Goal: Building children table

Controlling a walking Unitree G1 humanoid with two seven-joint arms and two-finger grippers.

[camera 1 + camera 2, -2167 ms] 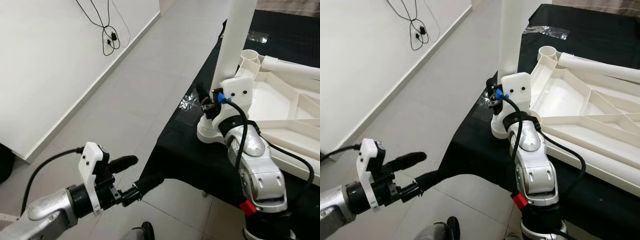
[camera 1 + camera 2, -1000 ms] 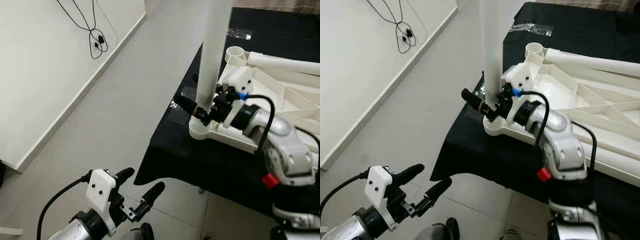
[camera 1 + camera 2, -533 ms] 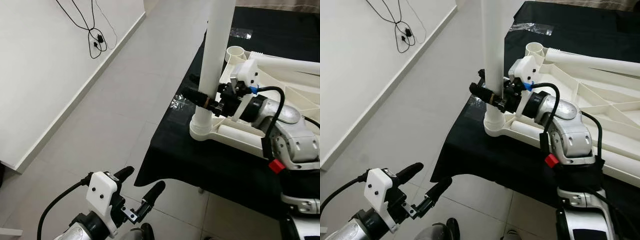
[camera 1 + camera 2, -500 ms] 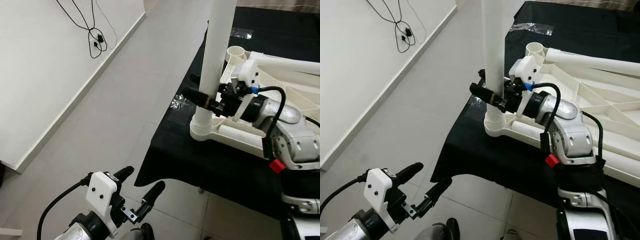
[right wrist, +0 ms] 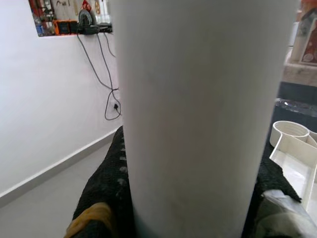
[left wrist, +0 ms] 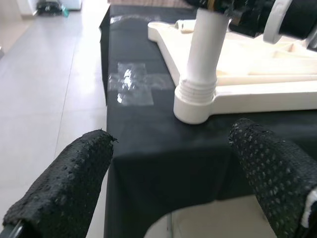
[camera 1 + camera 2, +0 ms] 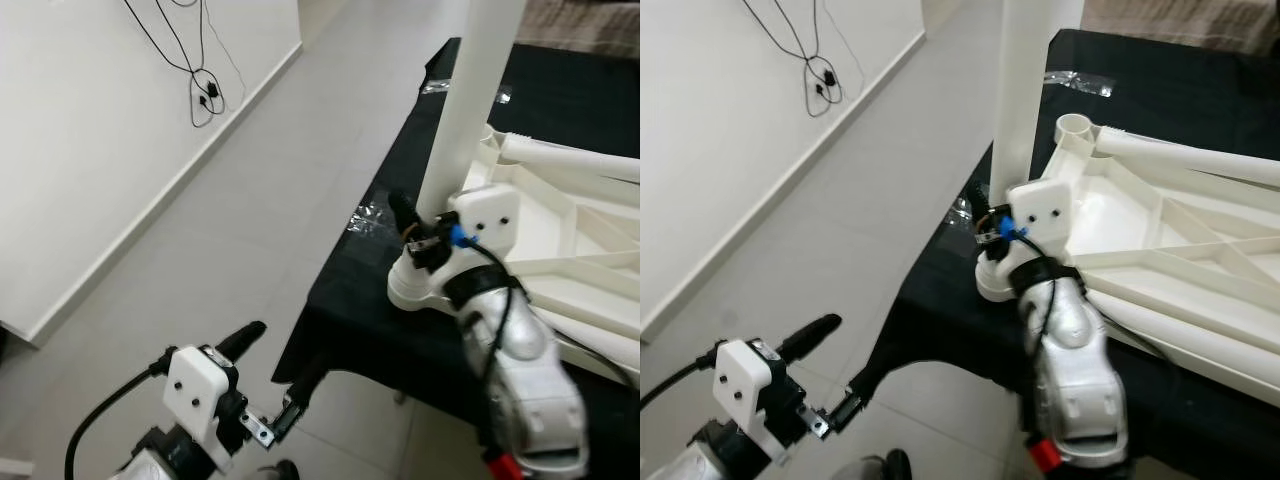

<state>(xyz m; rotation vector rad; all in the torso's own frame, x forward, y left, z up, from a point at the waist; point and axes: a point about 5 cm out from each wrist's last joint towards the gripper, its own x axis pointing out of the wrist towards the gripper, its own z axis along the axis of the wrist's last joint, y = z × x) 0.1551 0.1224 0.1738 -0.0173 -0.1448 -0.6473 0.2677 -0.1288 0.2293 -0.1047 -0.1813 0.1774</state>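
A white plastic table top (image 7: pixel 560 262) lies upside down on a black-covered surface. One white leg (image 7: pixel 470 100) stands upright in its near corner socket (image 7: pixel 412 290). My right gripper (image 7: pixel 425 225) is shut on that leg just above the socket; in the right wrist view the leg (image 5: pixel 198 124) sits between the black fingers (image 5: pixel 106 183). A second leg (image 7: pixel 565 160) lies across the top beside an empty socket (image 7: pixel 1077 127). My left gripper (image 7: pixel 275 358) is open and a little above table height, just off the covered surface's corner and pointing at the socket (image 6: pixel 195 106).
The black cloth (image 7: pixel 400 335) has a patch of clear tape (image 7: pixel 370 215) near its edge. Grey tiled floor (image 7: pixel 230 230) stretches to the left. A white wall with a hanging black cable (image 7: pixel 205 85) runs along the far left.
The head view has shifted. My right wrist has swung round the leg, from reaching across from the right to coming up from below, still shut on it. The left gripper has barely moved.
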